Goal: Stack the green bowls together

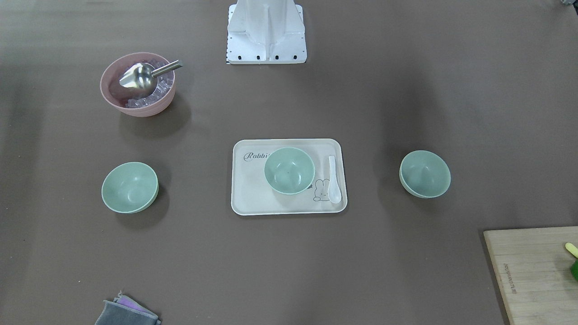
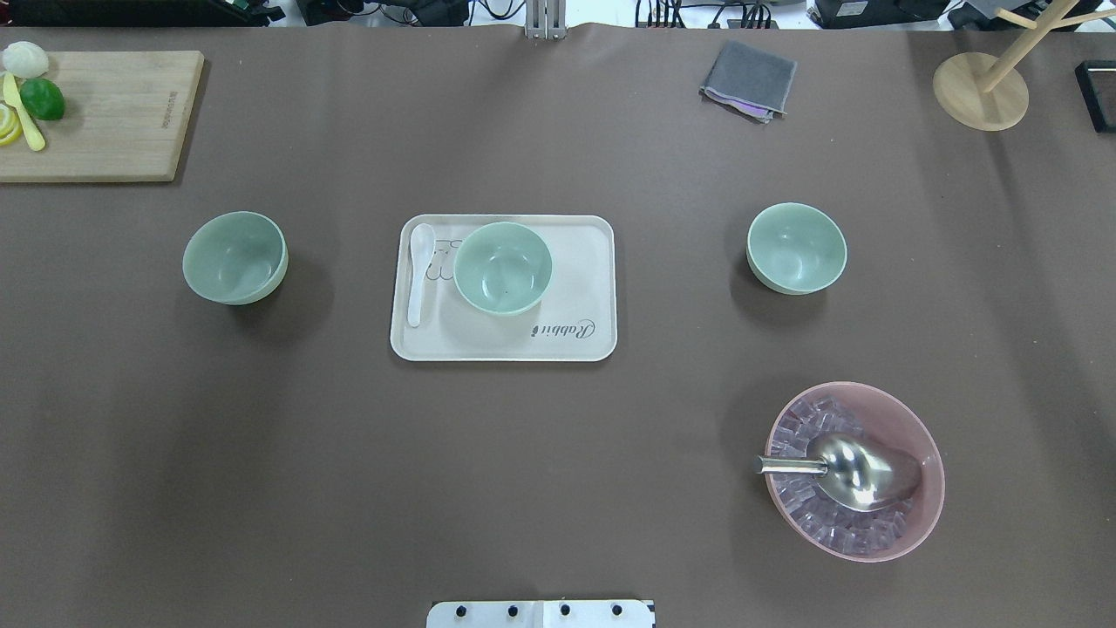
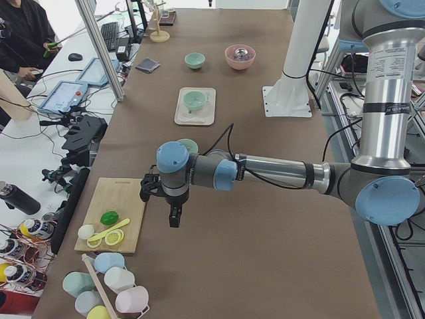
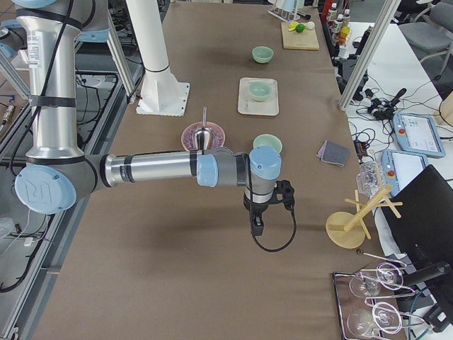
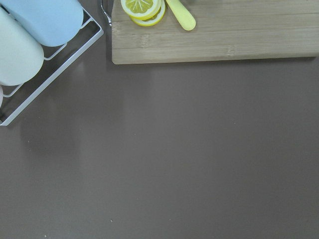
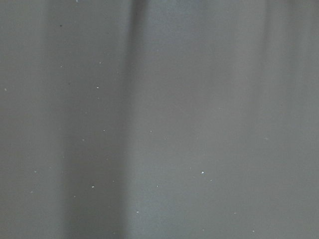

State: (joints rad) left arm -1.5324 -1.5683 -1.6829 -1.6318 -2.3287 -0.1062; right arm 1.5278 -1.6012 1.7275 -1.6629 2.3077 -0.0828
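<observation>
Grippers wide open: left gripper (image 3: 174, 218) and right gripper (image 4: 258, 225) above table (image 2: 558, 480), nothing visibly held, green bowls (image 2: 502, 266) unstacked.

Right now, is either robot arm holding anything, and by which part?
Nothing. The left gripper and right gripper hang empty over the brown table; the three pale mint-green round bowls sit apart, untouched.

Even, diffuse overhead light casts soft shadows on the table (image 2: 558, 480).
</observation>
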